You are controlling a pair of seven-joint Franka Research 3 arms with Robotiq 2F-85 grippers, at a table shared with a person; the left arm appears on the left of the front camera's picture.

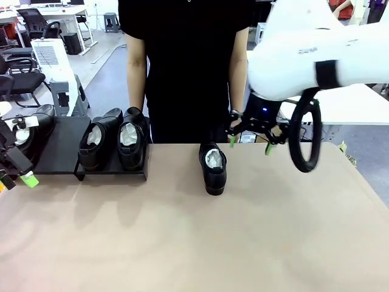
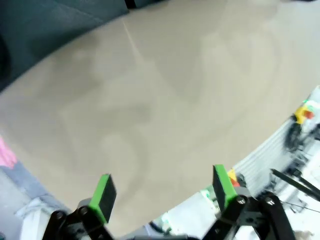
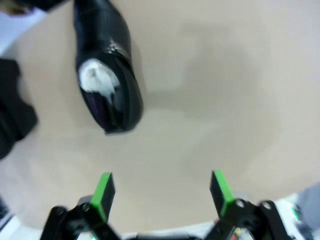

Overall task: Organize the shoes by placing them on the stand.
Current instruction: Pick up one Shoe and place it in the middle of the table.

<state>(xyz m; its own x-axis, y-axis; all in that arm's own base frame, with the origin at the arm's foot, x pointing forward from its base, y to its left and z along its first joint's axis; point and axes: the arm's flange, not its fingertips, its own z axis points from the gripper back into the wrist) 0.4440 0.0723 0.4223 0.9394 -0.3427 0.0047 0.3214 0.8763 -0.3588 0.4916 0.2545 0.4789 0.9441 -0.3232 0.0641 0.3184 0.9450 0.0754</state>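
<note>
Black and low, the stand [image 1: 112, 165] sits at the far left of your tan table [image 1: 194, 243]; take it as your landmark. Two glossy black shoes, one [image 1: 98, 145] beside the other [image 1: 131, 143], rest side by side on its right section, toes away from you, white paper stuffed inside. A third shoe [image 1: 33, 125] sits on its left section, partly hidden by your left arm. A fourth shoe [image 1: 213, 167] lies on the bare table to the right of the stand, apart from it, in front of the person in black standing at the far edge.

Your right gripper [image 1: 249, 141] hovers farther right of the stand, just beyond that loose shoe, green pads spread wide, empty. Your left gripper [image 2: 162, 197] hangs over bare tabletop near the stand's left end, jaws likewise wide apart, holding nothing.
</note>
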